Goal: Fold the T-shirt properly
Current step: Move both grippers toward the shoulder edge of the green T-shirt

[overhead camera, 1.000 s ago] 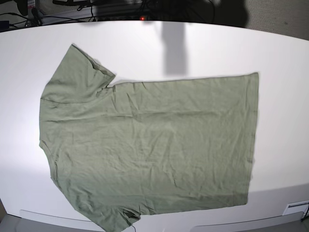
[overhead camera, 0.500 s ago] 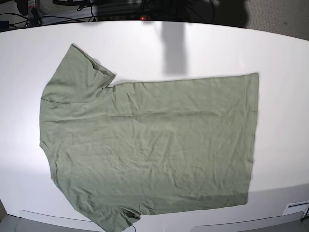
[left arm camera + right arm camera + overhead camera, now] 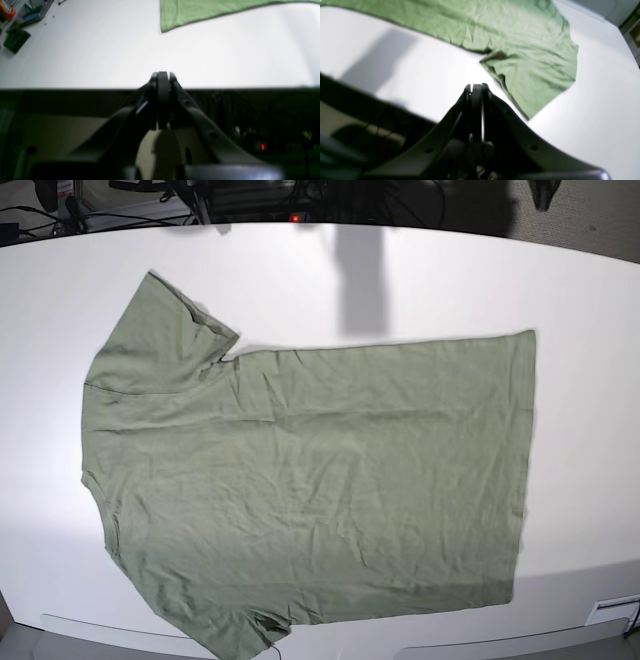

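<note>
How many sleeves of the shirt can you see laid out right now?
2. On the T-shirt, one sleeve is spread at the base view's upper left; the other runs past that view's bottom edge, partly hidden.

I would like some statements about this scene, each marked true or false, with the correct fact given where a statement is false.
1. The T-shirt lies spread flat on the table. True.
2. The left gripper is open. False: it is shut.
3. The right gripper holds a sleeve. False: it is shut on nothing, apart from the cloth.
4. In the base view, the hem points to that view's right. True.
5. The shirt is already folded in half. False: no fold has been made yet.
</note>
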Robot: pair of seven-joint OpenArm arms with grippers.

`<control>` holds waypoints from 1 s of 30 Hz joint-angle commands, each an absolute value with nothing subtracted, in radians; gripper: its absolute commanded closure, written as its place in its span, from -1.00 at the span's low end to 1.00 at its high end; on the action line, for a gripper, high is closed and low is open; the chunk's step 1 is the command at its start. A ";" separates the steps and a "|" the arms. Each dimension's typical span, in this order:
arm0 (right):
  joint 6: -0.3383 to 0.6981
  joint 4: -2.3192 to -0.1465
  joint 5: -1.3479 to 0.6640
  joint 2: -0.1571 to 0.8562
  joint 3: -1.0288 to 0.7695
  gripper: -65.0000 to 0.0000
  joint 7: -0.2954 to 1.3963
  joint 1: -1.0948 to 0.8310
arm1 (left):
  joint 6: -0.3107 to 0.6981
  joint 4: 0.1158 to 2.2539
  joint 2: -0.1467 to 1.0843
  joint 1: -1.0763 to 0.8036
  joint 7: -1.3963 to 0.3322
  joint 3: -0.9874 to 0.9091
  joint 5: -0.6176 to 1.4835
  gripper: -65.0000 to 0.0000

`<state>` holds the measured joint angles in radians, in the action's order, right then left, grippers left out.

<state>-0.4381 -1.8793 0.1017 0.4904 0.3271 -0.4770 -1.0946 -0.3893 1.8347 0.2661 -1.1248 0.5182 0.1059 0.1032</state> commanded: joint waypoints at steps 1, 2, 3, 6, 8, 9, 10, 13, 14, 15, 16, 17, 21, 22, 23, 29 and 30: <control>-0.458 -1.896 0.109 0.495 0.326 1.00 -0.487 -1.092 | -0.397 1.850 0.269 -1.132 0.548 0.105 0.095 1.00; -0.461 -1.896 0.109 0.491 0.326 1.00 -0.469 -1.077 | -0.397 1.850 0.269 -1.121 0.548 0.105 0.094 1.00; -0.475 -1.896 0.109 0.480 0.326 1.00 -0.448 -1.068 | -0.397 1.850 0.269 -1.113 0.548 0.105 0.095 1.00; -0.499 -1.896 0.112 0.421 0.326 1.00 -0.430 -1.061 | -0.396 1.850 0.269 -1.092 0.549 0.105 0.094 1.00; -0.499 -1.896 0.145 0.384 0.326 1.00 -0.456 -1.061 | -0.396 1.850 0.269 -1.067 0.551 0.105 0.094 1.00; -0.499 -1.896 0.169 0.367 0.326 1.00 -0.483 -1.058 | -0.396 1.849 0.270 -1.052 0.551 0.105 0.095 1.00; -0.499 -1.896 0.196 0.353 0.326 1.00 -0.511 -1.052 | -0.396 1.850 0.269 -1.037 0.551 0.105 0.095 1.00; -0.499 -1.896 0.291 0.315 0.326 1.00 -0.536 -1.011 | -0.396 1.849 0.270 -0.987 0.546 0.105 0.095 1.00; -0.499 -1.895 0.311 0.302 0.326 1.00 -0.520 -0.994 | -0.396 1.849 0.270 -0.973 0.546 0.105 0.094 1.00; -0.499 -1.895 0.328 0.293 0.326 1.00 -0.490 -0.974 | -0.396 1.849 0.270 -0.959 0.544 0.105 0.094 1.00; -0.499 -1.894 0.350 0.289 0.326 1.00 -0.446 -0.950 | -0.397 1.849 0.270 -0.945 0.533 0.105 0.094 1.00; -0.498 -1.892 0.380 0.288 0.326 1.00 -0.391 -0.923 | -0.396 1.849 0.270 -0.931 0.508 0.105 0.088 1.00; -0.497 -1.888 0.520 0.289 0.326 1.00 -0.117 -0.813 | -0.392 1.849 0.270 -0.879 0.392 0.105 -0.062 1.00; -0.496 -1.888 0.557 0.297 0.326 1.00 -0.078 -0.790 | -0.392 1.850 0.270 -0.865 0.394 0.105 -0.100 1.00; -0.493 -1.888 0.590 0.307 0.327 1.00 -0.057 -0.773 | -0.393 1.850 0.270 -0.851 0.393 0.105 -0.136 1.00; -0.494 -1.888 0.628 0.444 0.327 1.00 -0.051 -0.762 | -0.393 1.850 0.269 -0.790 0.374 0.105 -0.187 1.00; -0.494 -1.888 0.628 0.469 0.327 1.00 -0.048 -0.762 | -0.393 1.850 0.269 -0.781 0.374 0.105 -0.187 1.00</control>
<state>-0.4744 -1.8717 0.6155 0.4633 0.3298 -0.0330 -0.7593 -0.3824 1.8343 0.2649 -0.7769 0.3504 0.1070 -0.1768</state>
